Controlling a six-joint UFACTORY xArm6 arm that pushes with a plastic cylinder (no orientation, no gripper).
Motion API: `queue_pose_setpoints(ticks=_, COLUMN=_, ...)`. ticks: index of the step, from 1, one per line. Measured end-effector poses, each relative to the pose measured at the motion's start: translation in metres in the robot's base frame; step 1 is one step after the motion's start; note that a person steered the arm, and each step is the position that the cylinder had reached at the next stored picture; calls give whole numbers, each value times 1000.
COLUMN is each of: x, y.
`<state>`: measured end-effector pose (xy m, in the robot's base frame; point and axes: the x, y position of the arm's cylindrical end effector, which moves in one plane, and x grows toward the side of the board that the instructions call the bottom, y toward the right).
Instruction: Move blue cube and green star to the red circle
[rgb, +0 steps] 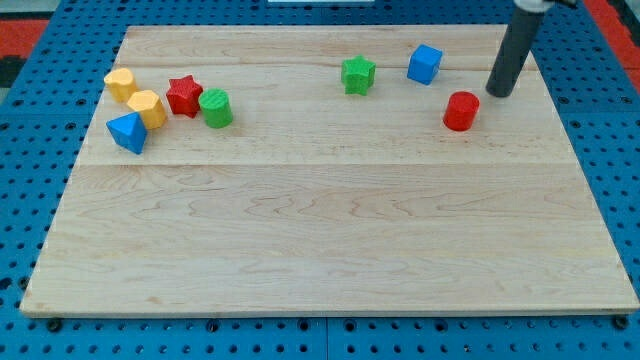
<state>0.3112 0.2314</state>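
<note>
The blue cube (424, 64) sits near the view's top right of the wooden board. The green star (358, 74) lies to its left, a short gap apart. The red circle (461, 110), a short red cylinder, stands below and right of the blue cube. My tip (497, 94) rests on the board just right of and slightly above the red circle, and right of and below the blue cube. It touches no block.
At the view's left stands a cluster: two yellow blocks (120, 84) (147, 107), a red star (184, 95), a green cylinder (215, 108) and a blue triangular block (128, 132). The board's (320, 240) right edge is close to my tip.
</note>
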Motion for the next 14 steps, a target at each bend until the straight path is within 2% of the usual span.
queue_pose_setpoints(ticks=1, x=29, y=-69)
queue_pose_setpoints(ticks=2, x=66, y=-46)
queue_pose_setpoints(ticks=3, x=51, y=-44)
queue_pose_setpoints(ticks=4, x=-13, y=-16)
queue_pose_setpoints(ticks=5, x=-41, y=71)
queue_pose_setpoints(ticks=6, x=-70, y=-7)
queue_pose_setpoints(ticks=7, x=-40, y=-78)
queue_pose_setpoints(ticks=8, x=3, y=-102)
queue_pose_setpoints(ticks=10, x=-49, y=-74)
queue_pose_setpoints(ticks=11, x=-77, y=-96)
queue_pose_setpoints(ticks=12, x=-66, y=-182)
queue_pose_setpoints(ticks=13, x=-35, y=-219)
queue_pose_setpoints(ticks=14, x=-14, y=-137)
